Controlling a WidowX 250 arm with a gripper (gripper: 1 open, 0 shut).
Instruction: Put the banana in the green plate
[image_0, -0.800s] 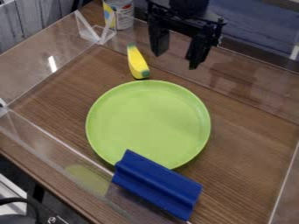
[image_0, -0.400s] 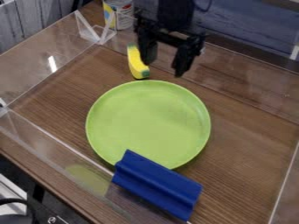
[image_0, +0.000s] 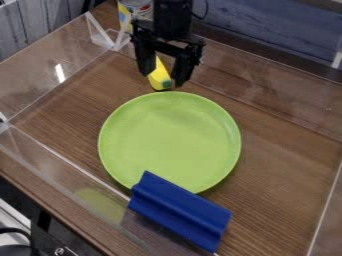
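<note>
1. My claw is open, fingers spread wide w/ a gap btwn them. Nothing gripped. It's at the far part of the surface, beyond the plate as the camera sees it.
2. Banana: right at my claw, showing in the gap btwn my two fingers. Yellow w/ a darker greenish tip at the end toward the camera. My claw hides part of it. Can't tell if either finger touches it.
3. Green plate: on the camera side of my claw, near the banana but apart from it. Big, round, flat, lime green. Banana isn't on it.
4. Blue block: past the plate from my claw, so well apart from me. Rectangular, ridged, lying at a slant. Its upper-left end in the view is right by the plate's near rim; can't tell if they touch.
5. Yellow-white container: behind my claw, off to the upper left in the view, partly hidden by my arm's dark parts.
6. Surface is brown w/ a wood-like look, runs under banana & plate. Clear see-through panel along its left side in the view, w/ a shiny reflection.
7. Dark cable at the bottom-left corner of the view, well apart from my claw.
</note>
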